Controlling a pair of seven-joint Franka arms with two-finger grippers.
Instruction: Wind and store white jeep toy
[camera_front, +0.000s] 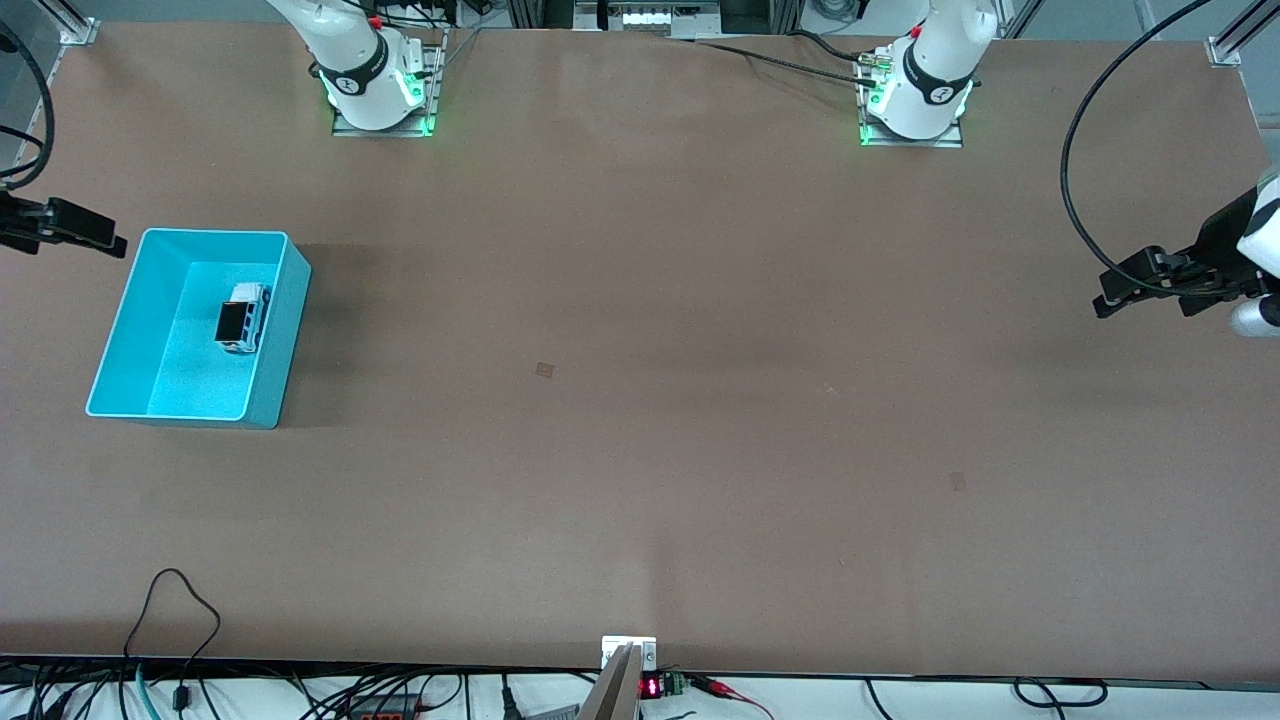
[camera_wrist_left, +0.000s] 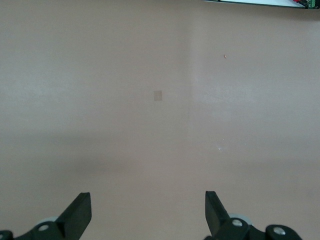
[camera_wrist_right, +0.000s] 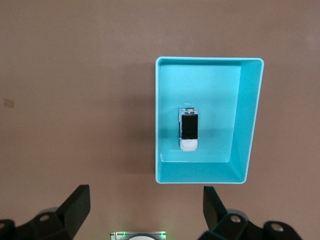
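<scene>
The white jeep toy (camera_front: 243, 318) with its black roof panel lies inside the turquoise bin (camera_front: 281, 350) at the right arm's end of the table. It also shows in the right wrist view (camera_wrist_right: 189, 129), in the middle of the bin's floor (camera_wrist_right: 248, 120). My right gripper (camera_front: 112, 243) is open and empty, up in the air off the bin's corner at the table's edge; its fingers (camera_wrist_right: 77, 202) stand wide apart. My left gripper (camera_front: 1105, 302) is open and empty, high over the left arm's end of the table; its fingers (camera_wrist_left: 80, 210) show over bare table.
The brown table (camera_front: 640, 400) has small faint marks near its middle (camera_front: 544, 370) and toward the left arm's end (camera_front: 958, 481). The arm bases (camera_front: 380, 90) stand along the back edge. Cables (camera_front: 180, 620) lie at the front edge.
</scene>
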